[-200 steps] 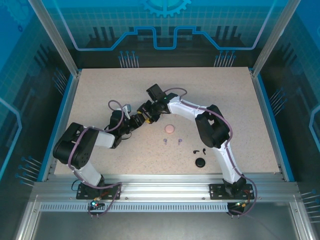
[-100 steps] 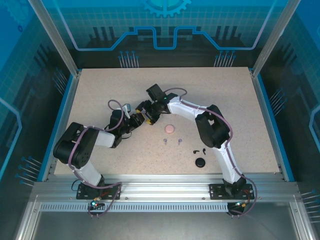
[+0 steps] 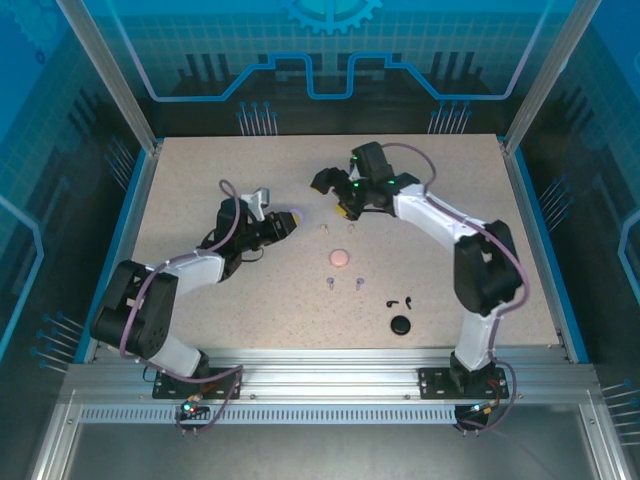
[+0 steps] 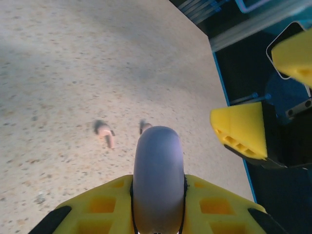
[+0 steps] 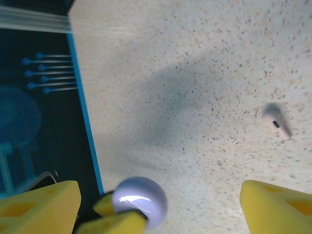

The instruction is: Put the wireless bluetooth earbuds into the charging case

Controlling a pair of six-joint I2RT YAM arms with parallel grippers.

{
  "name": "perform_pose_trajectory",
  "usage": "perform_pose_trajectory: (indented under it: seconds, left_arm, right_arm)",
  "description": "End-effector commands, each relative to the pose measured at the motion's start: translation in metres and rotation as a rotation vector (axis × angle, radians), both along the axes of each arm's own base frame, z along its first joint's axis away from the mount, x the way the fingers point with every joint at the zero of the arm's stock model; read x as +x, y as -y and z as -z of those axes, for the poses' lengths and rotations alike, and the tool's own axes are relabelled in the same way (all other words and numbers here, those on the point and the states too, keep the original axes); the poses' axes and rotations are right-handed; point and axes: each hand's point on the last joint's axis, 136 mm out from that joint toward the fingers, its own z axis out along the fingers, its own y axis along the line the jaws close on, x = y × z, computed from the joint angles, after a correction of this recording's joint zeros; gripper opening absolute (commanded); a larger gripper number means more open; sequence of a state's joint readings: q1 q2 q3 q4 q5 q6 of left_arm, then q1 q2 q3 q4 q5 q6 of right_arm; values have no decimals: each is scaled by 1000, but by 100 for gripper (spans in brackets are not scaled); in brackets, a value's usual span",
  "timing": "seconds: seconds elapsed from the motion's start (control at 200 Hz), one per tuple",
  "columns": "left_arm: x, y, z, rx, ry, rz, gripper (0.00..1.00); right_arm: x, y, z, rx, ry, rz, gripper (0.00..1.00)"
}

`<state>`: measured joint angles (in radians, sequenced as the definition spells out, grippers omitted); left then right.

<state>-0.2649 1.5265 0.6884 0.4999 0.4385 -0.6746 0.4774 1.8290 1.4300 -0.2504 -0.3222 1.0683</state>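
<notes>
My left fingers [image 4: 100,207] are clamped on the lilac case [image 4: 158,175]; my right fingers [image 5: 275,204] stand wide apart, empty. The pink earbuds [image 4: 106,134] lie on the worktop [image 4: 73,58] just beyond the case; probably tiny, light and slick, so I'd pinch across the stem.

My two grippers, nose to nose a second ago, are now apart. The right gripper [image 3: 332,197] has spread its jaws wide and swung back toward the far right of the table. The left gripper [image 3: 280,226] has closed down fully on the purple case [image 4: 157,175] and holds it alone, slightly farther up the table. Where the right arm used to lie, I now see a pink earbud [image 3: 323,229] and a second pink earbud [image 3: 351,227] on the table.
</notes>
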Motion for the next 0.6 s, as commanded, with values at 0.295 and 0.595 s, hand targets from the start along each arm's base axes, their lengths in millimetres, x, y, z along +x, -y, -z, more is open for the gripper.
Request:
perform_pose_trajectory:
  seconds: [0.295, 0.595]
  left_arm:
    - [-20, 38, -52, -70, 48, 344, 0]
    - [-24, 44, -64, -101, 42, 398, 0]
  right_arm:
    - [-65, 15, -29, 68, 468, -397, 80]
    - [-73, 9, -38, 88, 527, -460, 77]
